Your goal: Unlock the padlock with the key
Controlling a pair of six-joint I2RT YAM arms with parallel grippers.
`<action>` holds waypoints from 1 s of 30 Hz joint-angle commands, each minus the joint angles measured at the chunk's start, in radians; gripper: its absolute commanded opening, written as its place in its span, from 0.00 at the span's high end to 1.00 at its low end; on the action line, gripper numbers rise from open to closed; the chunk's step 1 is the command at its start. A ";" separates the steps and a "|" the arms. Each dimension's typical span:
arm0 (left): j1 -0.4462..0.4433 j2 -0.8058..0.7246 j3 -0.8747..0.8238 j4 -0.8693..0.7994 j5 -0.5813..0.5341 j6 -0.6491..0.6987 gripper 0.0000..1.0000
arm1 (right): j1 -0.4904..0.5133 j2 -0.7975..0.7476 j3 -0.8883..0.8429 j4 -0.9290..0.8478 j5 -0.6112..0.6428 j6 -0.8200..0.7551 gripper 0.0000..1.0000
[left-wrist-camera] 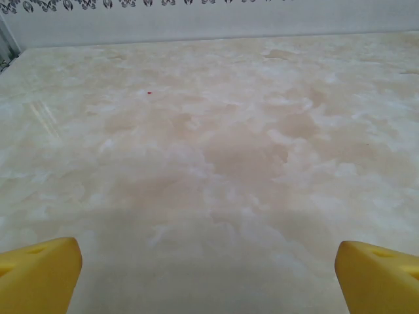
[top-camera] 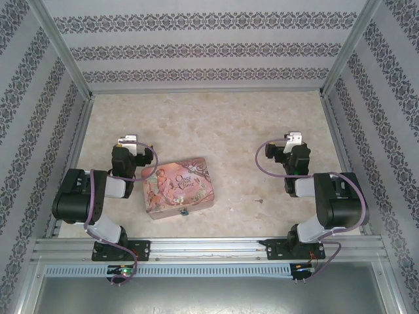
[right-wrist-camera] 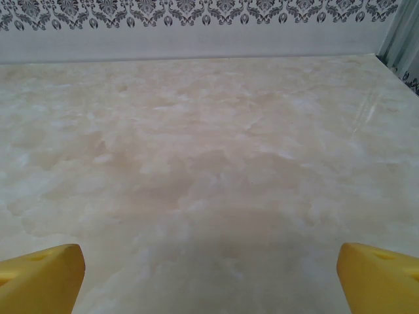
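Note:
The tiny teal padlock (top-camera: pixel 184 212) hangs at the front edge of the pink illustrated tin (top-camera: pixel 175 184), which lies left of centre. The key (top-camera: pixel 260 199) shows as a small dark speck on the bare table to the right of the tin. My left gripper (top-camera: pixel 128 140) sits folded back just left of the tin, and in its wrist view the left gripper (left-wrist-camera: pixel 209 278) is open, yellow fingertips (left-wrist-camera: pixel 39 271) far apart over bare table. My right gripper (top-camera: pixel 294 139) is up and right of the key. The right gripper (right-wrist-camera: pixel 209 278) is open too, holding nothing.
The marble-patterned table (top-camera: pixel 216 124) is boxed in by patterned walls (top-camera: pixel 196 49) with metal frame posts. An aluminium rail (top-camera: pixel 209 248) runs along the near edge where both arm bases are bolted. Open tabletop stretches behind the tin and between the arms.

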 commanded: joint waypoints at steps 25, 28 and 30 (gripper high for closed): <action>0.006 -0.004 0.016 -0.017 0.010 -0.005 0.01 | 0.007 -0.006 0.014 0.009 0.017 0.002 0.02; 0.006 -0.005 0.016 -0.018 0.006 -0.006 0.01 | 0.007 -0.007 0.016 0.007 0.016 0.002 0.02; 0.006 -0.006 0.002 0.011 -0.016 -0.018 0.01 | 0.006 -0.010 0.012 0.009 0.015 0.004 0.02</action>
